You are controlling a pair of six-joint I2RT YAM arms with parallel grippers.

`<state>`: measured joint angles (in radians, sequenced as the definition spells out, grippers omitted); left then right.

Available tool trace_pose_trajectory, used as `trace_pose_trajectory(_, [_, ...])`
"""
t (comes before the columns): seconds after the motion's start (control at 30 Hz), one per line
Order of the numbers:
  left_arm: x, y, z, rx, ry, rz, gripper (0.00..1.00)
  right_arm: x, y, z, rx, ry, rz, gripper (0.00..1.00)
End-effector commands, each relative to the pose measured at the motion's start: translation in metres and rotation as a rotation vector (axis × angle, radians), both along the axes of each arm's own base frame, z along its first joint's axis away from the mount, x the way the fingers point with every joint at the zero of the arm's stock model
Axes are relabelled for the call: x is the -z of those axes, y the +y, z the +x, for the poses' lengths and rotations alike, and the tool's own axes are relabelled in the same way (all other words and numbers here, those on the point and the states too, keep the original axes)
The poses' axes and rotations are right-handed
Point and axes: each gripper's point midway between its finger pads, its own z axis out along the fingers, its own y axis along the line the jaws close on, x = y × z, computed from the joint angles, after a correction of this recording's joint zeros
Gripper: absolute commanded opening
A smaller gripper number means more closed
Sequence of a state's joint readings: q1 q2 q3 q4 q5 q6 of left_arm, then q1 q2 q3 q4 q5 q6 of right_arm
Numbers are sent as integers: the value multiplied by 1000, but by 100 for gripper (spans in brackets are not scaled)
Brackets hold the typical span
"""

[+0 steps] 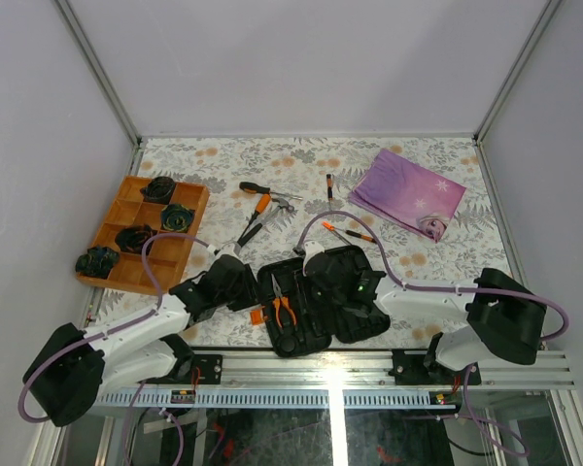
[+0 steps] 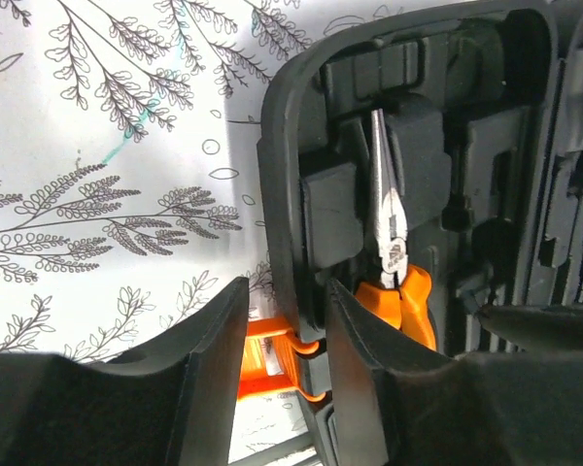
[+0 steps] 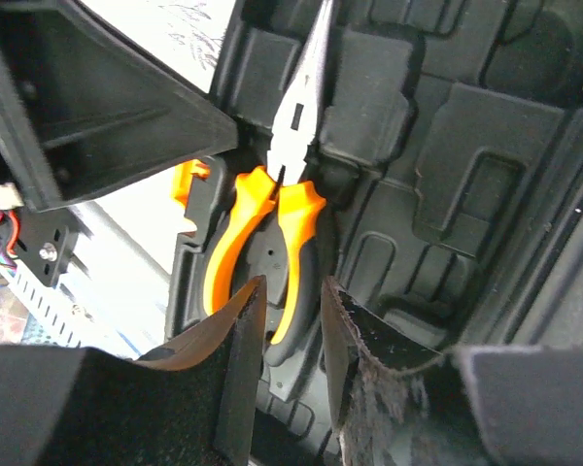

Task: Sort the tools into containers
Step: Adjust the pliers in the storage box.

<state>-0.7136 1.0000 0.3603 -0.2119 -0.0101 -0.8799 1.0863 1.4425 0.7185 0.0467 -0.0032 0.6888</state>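
Note:
The black case (image 1: 355,311) lies open at the table's near middle. Orange-handled pliers (image 1: 284,312) sit in a moulded slot of its left half (image 2: 394,243) (image 3: 272,204). My left gripper (image 2: 287,291) (image 1: 249,288) straddles the case's left wall beside the orange latch (image 2: 257,354), part open around wall and latch. My right gripper (image 3: 293,286) (image 1: 306,282) hangs open over the pliers, the end of one handle between its fingers with a gap either side. Beyond the case, loose tools lie on the cloth: a screwdriver (image 1: 254,187), a hammer (image 1: 284,204), another screwdriver (image 1: 329,184), and two small ones (image 1: 348,233).
An orange divided tray (image 1: 128,209) with black coiled lumps (image 1: 176,217) stands at the left. A purple bag (image 1: 408,192) lies at the back right. The metal rail (image 1: 369,367) with the arm bases runs along the near edge. Grey walls close off both sides.

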Motion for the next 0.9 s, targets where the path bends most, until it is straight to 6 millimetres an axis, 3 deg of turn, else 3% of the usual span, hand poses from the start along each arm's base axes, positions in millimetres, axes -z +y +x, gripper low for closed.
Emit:
trace_pose_trajectory(0.0, [-5,-5,15,-8,-65,1,33,-5,13,2,-21,-3,67,34])
trace_pose_trajectory(0.47, [-5,-3,45,-22,-88,76,27,-2,20,11,22,1,63,27])
trace_pose_trajectory(0.63, [-22,2,56,-35,-117,122,35,-11,16,13,53,-13,87,32])
trace_pose_trajectory(0.87, [-50,10,46,-58,-139,116,39,-17,6,18,105,-38,81,34])
